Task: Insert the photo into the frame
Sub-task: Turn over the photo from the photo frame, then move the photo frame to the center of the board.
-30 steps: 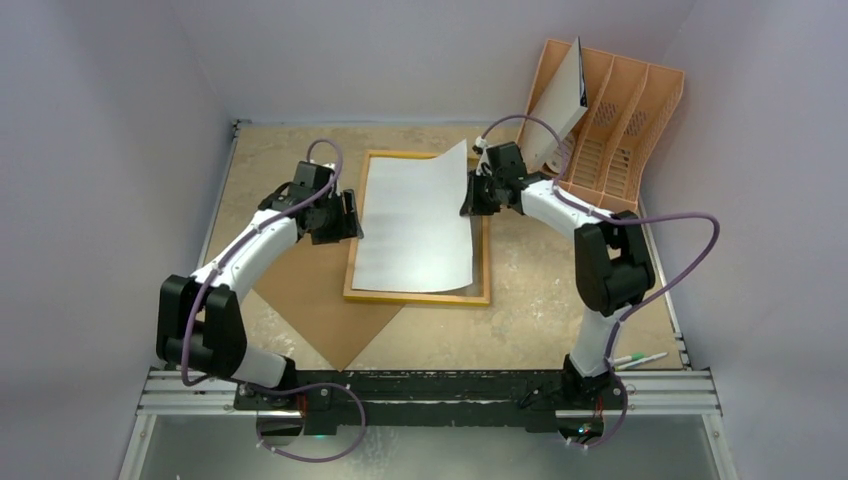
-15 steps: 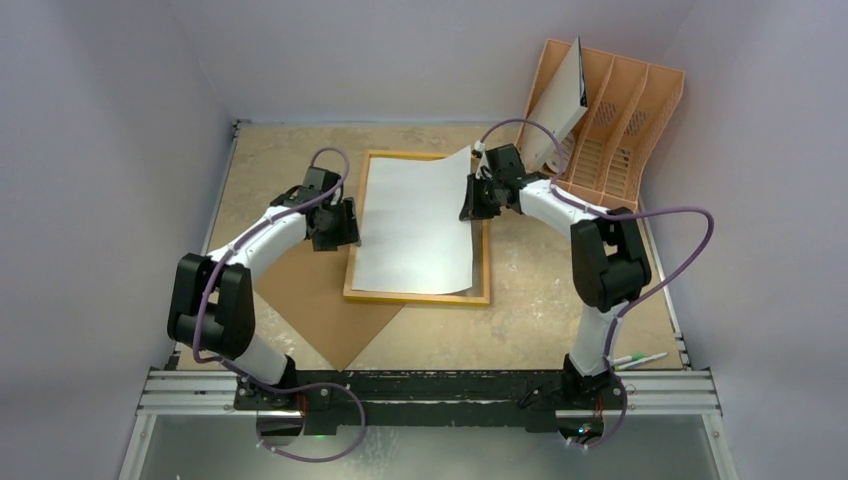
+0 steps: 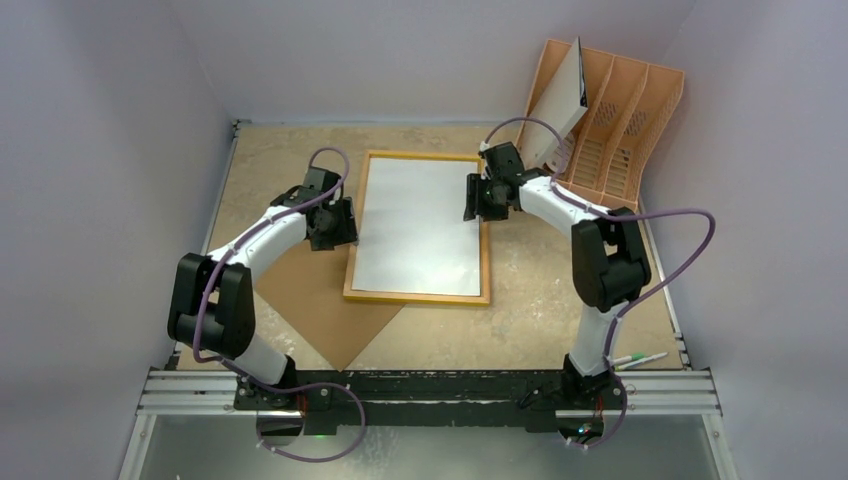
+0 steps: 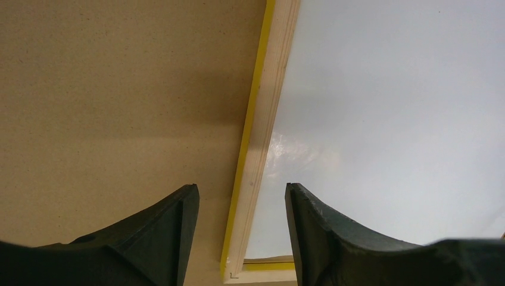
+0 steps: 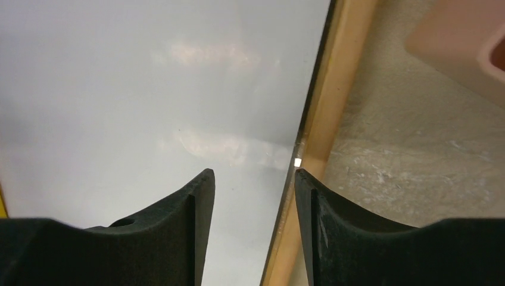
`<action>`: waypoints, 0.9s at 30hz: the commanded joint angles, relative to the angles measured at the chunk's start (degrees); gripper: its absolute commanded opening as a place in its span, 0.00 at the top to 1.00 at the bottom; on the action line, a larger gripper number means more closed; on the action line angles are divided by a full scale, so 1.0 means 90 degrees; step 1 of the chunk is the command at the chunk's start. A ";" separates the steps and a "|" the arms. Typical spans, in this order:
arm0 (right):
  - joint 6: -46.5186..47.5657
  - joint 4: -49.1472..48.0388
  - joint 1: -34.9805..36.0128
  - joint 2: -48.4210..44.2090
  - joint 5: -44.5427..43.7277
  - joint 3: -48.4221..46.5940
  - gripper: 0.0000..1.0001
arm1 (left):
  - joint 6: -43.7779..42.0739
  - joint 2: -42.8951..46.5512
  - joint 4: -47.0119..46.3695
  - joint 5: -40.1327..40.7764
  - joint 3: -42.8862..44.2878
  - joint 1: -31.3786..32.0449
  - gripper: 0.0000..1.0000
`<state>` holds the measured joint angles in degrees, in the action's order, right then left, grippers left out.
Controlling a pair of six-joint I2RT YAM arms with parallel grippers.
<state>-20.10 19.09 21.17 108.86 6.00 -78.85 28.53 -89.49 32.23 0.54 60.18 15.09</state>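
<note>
1. Seating of the print is the step in hand. The photo (image 3: pixel 418 225) lies flat inside the frame (image 3: pixel 417 298), plain white back up. The frame rests on the table (image 3: pixel 270 160) between the two arms, with its light wood back up.
2. We see the left gripper (image 4: pixel 241 193) with its jaws apart and nothing between them. It is poised over the frame's left rail, where wood meets paper.
3. The right gripper (image 5: pixel 253 176) also stands open and empty, above the photo's right edge and the rail beside it.
4. We judge the placing nearly done. The next move calls for checking that every edge sits within the rails, perhaps with a light press at the corners. After that we would turn to the brown backing board (image 3: pixel 320 300), which lies partly under the frame's near left corner.
5. The sheet looks thin and slightly glossy, with soft reflections and no curl that we can make out. We expect it would slide or lift easily if brushed.
</note>
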 commanded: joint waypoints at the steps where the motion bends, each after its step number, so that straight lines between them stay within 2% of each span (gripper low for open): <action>1: -0.0140 0.0436 0.0011 -0.0528 -0.0814 -0.0165 0.43 | 0.0152 0.0169 -0.0064 0.0304 0.0081 0.0013 0.43; 8: -0.0159 0.0464 0.0011 -0.0976 -0.0895 -0.0233 0.40 | 0.0339 0.0456 0.0179 0.0770 0.0071 0.0013 0.43; 12: -0.0204 0.0105 0.0115 -0.1181 -0.0280 -0.0229 0.40 | 0.0469 0.0743 0.0436 0.1159 0.0033 -0.0011 0.42; 18: -0.0555 -0.0301 0.1167 -0.0858 -0.0055 -0.0737 0.40 | 0.0824 0.1251 0.0896 0.1585 -0.0208 -0.0485 0.40; 23: -0.0907 -0.0520 0.2110 -0.0113 0.0138 -0.1546 0.41 | 0.1350 0.1722 0.0995 0.1038 -0.0868 -0.1425 0.39; 27: -0.0732 -0.0461 0.2715 0.0356 0.0340 -0.1991 0.42 | 0.1717 0.1923 0.0658 0.0276 -0.1447 -0.1533 0.39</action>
<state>-26.41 15.20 41.82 109.80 6.02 -92.82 38.94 -74.39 39.24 9.98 51.37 1.58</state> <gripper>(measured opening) 0.589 0.609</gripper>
